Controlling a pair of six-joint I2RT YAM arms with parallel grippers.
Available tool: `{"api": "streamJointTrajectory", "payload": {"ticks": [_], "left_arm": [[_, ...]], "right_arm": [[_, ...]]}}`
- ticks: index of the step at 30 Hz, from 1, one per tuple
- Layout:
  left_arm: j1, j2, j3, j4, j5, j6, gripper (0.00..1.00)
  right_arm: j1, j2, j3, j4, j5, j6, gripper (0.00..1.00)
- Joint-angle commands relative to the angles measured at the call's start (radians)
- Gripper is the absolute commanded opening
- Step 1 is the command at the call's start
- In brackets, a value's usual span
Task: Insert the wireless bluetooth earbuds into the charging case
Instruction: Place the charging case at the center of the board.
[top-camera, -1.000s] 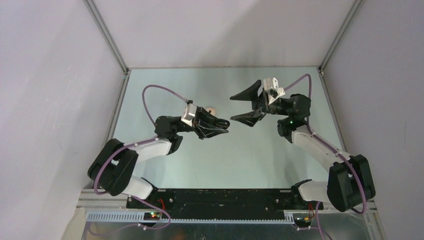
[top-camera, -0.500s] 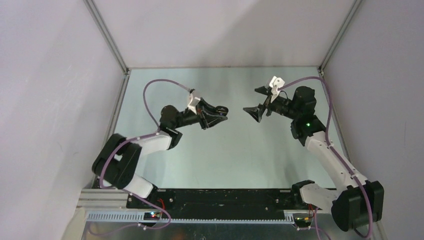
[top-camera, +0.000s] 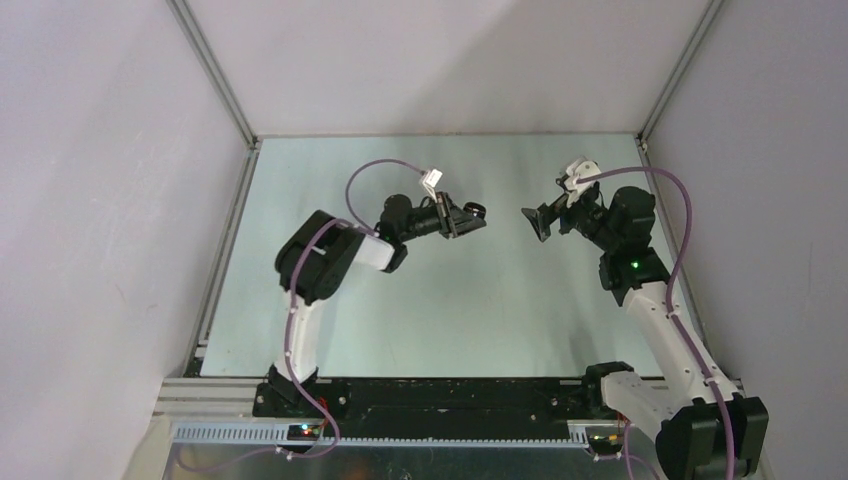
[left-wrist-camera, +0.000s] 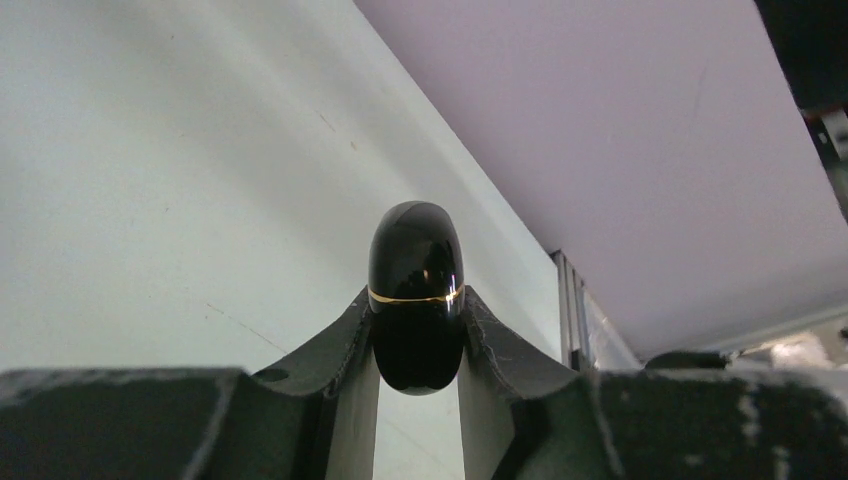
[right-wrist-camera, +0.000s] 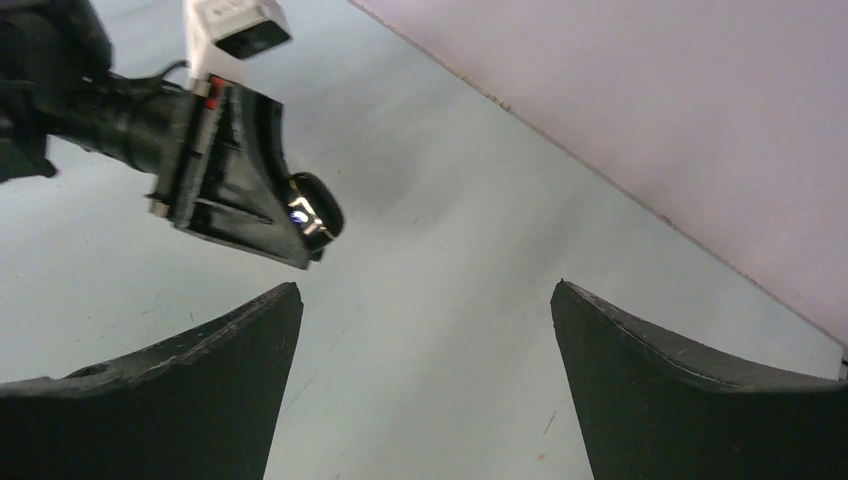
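Up above the tabletop, the left claw is pinching a glossy black case between its two fingertips. The case is a smooth oval with a thin gold seam round its middle, and it is closed. Its lower half sits between the fingertips and its rounded upper half pokes out past them. It touches nothing else and is held clear of the tabletop.

The right claw faces it from the right, spread wide and holding nothing, its two dark fingers well apart. In the right wrist view the left claw and the case sit up and to the left of the gap between those fingers, near but apart. From the top camera the two claws point at each other over the middle of the tabletop, with a gap between them. Pale walls close the tabletop on three sides.
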Motion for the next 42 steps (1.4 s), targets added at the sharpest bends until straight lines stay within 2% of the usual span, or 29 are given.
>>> {"api": "streamJointTrajectory", "payload": {"ticks": [1,6,10,13,15,16,22,26,32,34,35,36,42], "left_arm": [[-0.024,0.111,0.134,0.091,-0.075,-0.235,0.21],[-0.045,0.209,0.223,0.056,-0.115,-0.266,0.25],[-0.055,0.238,0.27,-0.076,-0.119,-0.21,0.25],[-0.062,0.251,0.335,-0.294,-0.113,-0.139,0.23],[-0.07,0.256,0.42,-0.544,-0.119,-0.036,0.23],[-0.073,0.256,0.452,-0.659,-0.123,0.031,0.26],[-0.11,0.269,0.669,-1.104,-0.236,0.208,0.47],[-0.134,0.288,0.771,-1.266,-0.299,0.254,0.57],[-0.151,0.271,0.789,-1.343,-0.336,0.269,0.74],[-0.151,0.246,0.762,-1.35,-0.34,0.274,0.84],[-0.151,0.238,0.741,-1.354,-0.342,0.281,0.93],[-0.152,0.214,0.724,-1.358,-0.343,0.287,0.97],[-0.131,0.037,0.656,-1.399,-0.391,0.423,0.99]], "right_arm": [[-0.008,-0.025,-0.008,0.078,-0.001,0.015,1.0],[-0.007,-0.008,-0.009,0.084,-0.022,0.024,0.99],[-0.006,0.001,-0.009,0.081,-0.028,0.024,0.99],[-0.005,0.005,-0.007,0.083,-0.033,0.028,0.99],[-0.005,0.009,-0.008,0.083,-0.035,0.033,1.0],[-0.006,0.01,-0.007,0.083,-0.035,0.034,1.0],[-0.003,0.017,-0.008,0.088,-0.037,0.047,0.99],[-0.003,0.011,-0.008,0.086,-0.036,0.049,0.99],[-0.002,0.012,-0.009,0.085,-0.011,0.037,1.0],[-0.002,0.014,-0.009,0.086,0.002,0.033,1.0],[-0.002,0.017,-0.009,0.086,0.01,0.033,0.99],[-0.002,0.019,-0.009,0.09,0.027,0.032,0.99],[-0.003,0.042,-0.009,0.129,0.167,0.045,0.99]]}}
